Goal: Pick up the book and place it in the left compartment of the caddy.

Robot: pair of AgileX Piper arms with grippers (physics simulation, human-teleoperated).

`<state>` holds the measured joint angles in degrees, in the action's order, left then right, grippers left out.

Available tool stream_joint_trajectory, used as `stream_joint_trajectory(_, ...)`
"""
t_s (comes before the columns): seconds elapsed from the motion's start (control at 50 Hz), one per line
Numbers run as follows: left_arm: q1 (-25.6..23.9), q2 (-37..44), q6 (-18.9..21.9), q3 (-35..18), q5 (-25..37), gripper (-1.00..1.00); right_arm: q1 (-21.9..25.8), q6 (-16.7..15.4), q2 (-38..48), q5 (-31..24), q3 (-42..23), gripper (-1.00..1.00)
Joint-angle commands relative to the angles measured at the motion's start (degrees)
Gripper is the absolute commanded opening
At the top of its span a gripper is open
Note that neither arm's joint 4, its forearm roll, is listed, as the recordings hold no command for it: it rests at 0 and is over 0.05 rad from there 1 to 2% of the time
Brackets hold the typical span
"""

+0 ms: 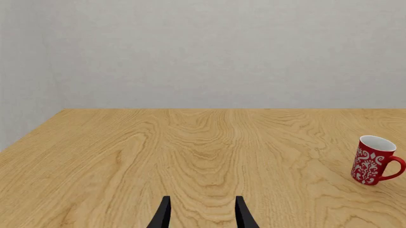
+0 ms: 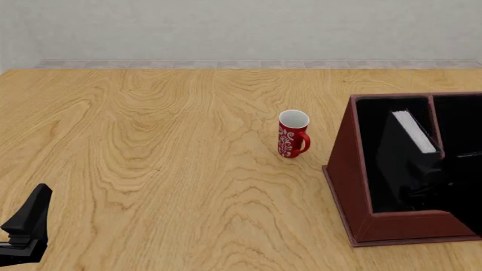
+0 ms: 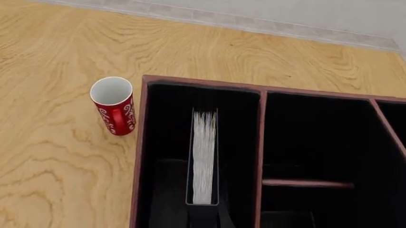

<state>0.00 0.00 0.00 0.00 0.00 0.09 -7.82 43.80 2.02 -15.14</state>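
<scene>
Black book (image 3: 204,161) stands upright (page edges up) in left compartment (image 3: 166,142).

Sim tabletop: wood table (image 2: 150,141), plain grey wall (image 2: 226,28).

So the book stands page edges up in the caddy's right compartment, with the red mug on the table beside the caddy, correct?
Not quite. The book stands page edges up in the left compartment of the caddy, the one nearest the red mug. The right wrist view shows it; the mug does stand on the table beside the caddy.

Light grained wood table (image 2: 150,158), glossy red patterned mug (image 2: 292,134), matt red-brown caddy (image 2: 354,169) with black lining.
</scene>
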Motion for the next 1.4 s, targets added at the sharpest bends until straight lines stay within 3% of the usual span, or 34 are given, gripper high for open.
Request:
stream_joint_trajectory(0.02, 0.0, 0.0, 0.0, 0.0, 0.0, 1.00, -0.4, 1.2, 2.8, 3.9, 0.6, -1.00)
stream_joint_trajectory(0.84, 0.0, 0.0, 0.0, 0.0, 0.0, 1.00, -0.7, 3.2, 16.4, 20.5, 5.2, -1.00)
stream_joint_trajectory(1.4, 0.0, 0.0, 0.0, 0.0, 0.0, 1.00, -1.3, 3.4, 22.2, 27.0, 7.1, -1.00)
